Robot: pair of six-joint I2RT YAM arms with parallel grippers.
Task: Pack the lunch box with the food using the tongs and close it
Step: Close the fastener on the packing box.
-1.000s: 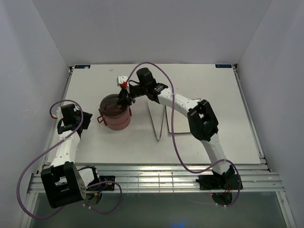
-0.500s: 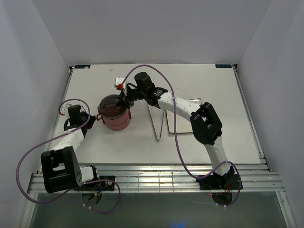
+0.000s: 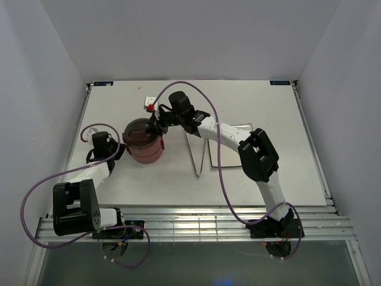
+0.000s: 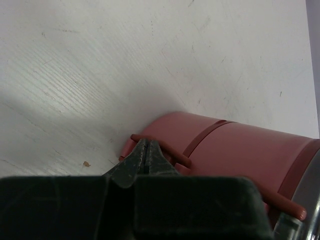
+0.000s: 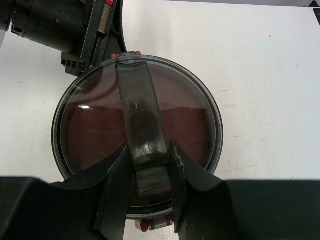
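The lunch box (image 3: 144, 149) stands as a dusty-red stack left of the table's middle, with its grey see-through top cover (image 5: 137, 135) on it. My right gripper (image 5: 148, 167) comes from above and is shut on the cover's dark handle strap (image 5: 142, 120), one finger pressing each side. My left gripper (image 4: 145, 146) lies low at the box's left side. It is shut, with its tips against the red wire clasp (image 4: 172, 154). The tongs (image 3: 199, 171) lie on the table as a narrow V, right of the box. The food is out of view.
A white square plate (image 3: 233, 159) lies under the right arm's forearm, beside the tongs. The left arm's black wrist (image 5: 55, 25) shows just past the cover's far rim. White walls close in the table on three sides.
The left arm has swung in from the left edge to the lunch box's side, and its gripper has shut. The right gripper has shifted a little over the cover, still holding the handle.
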